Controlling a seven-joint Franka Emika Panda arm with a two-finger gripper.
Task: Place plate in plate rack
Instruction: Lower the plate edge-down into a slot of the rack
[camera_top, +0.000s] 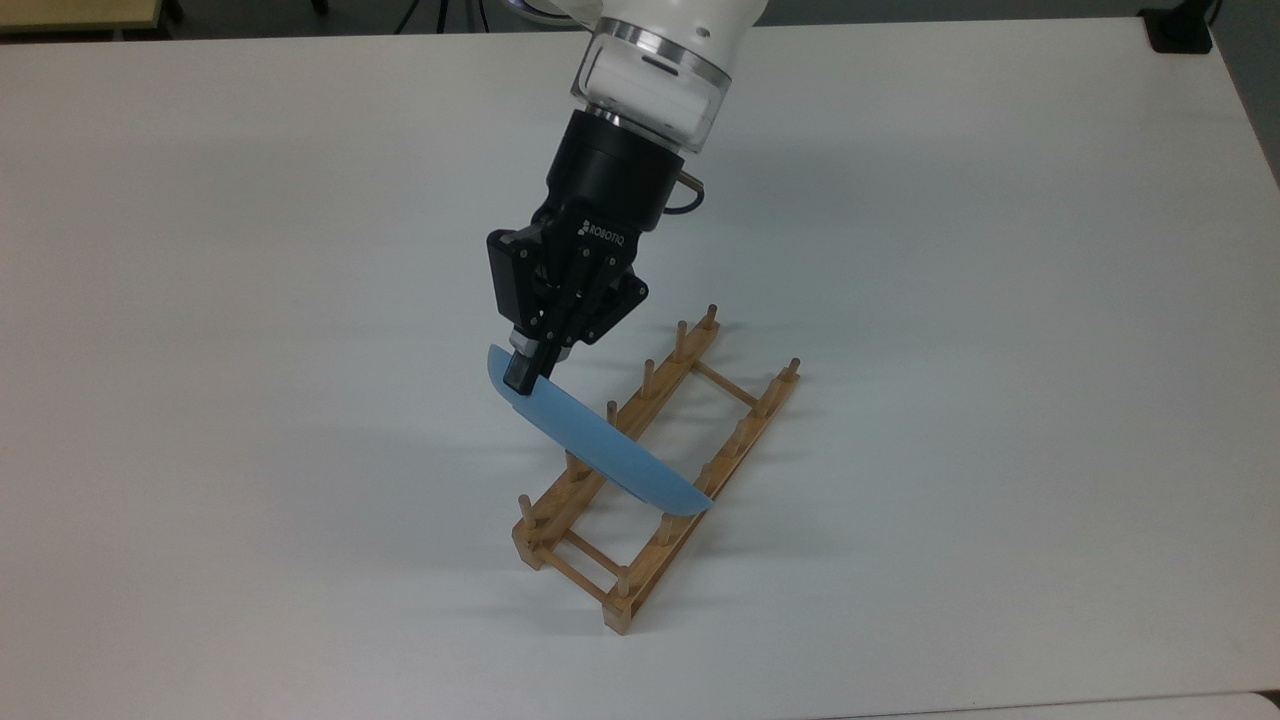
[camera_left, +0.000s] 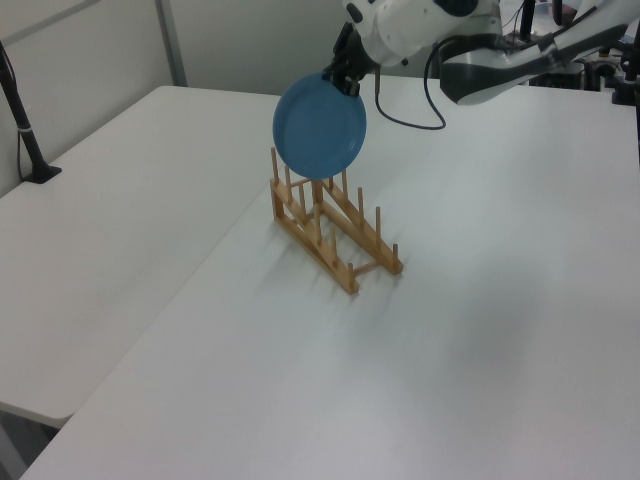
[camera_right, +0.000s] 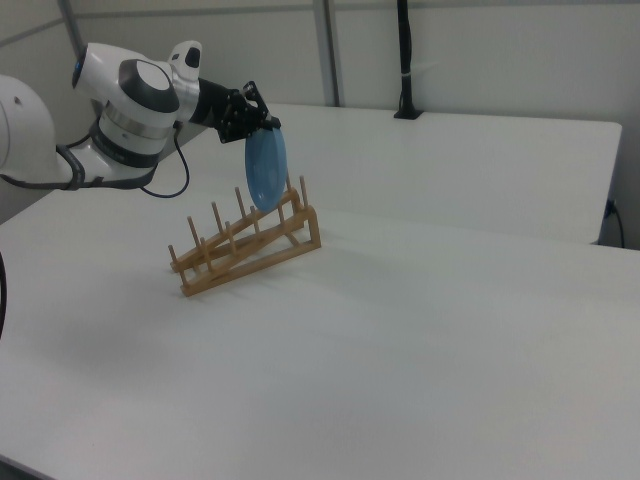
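The white surface (camera_top: 250, 300) is almost bare around the work. In the right view a black pole (camera_right: 405, 60) stands clamped at the far edge, well away from the arm; in the left view another dark post (camera_left: 22, 110) rises at the left view's left edge. A black block (camera_top: 1180, 30) sits at the surface's corner in the top view's upper right. None of these comes near the rack.

The plate rack (camera_top: 640, 470) lies on the surface with its long axis running diagonally in the top view, from lower left to upper right, its pegs pointing up. In the right view the rack (camera_right: 245, 250) looks tilted, the end at the right view's right higher.

The gripper (camera_top: 522, 375) has its fingers clamped on the upper rim of the plate (camera_top: 600, 450). The plate hangs on edge, held in the air over the middle of the rack, its lower edge down among the peg tops. Its flat faces run crosswise to the rails. In the left view the plate (camera_left: 320, 124) shows its round face toward the camera; in the right view the plate (camera_right: 266, 168) is seen nearly edge-on, leaning slightly. I cannot tell whether its bottom edge touches the rails.
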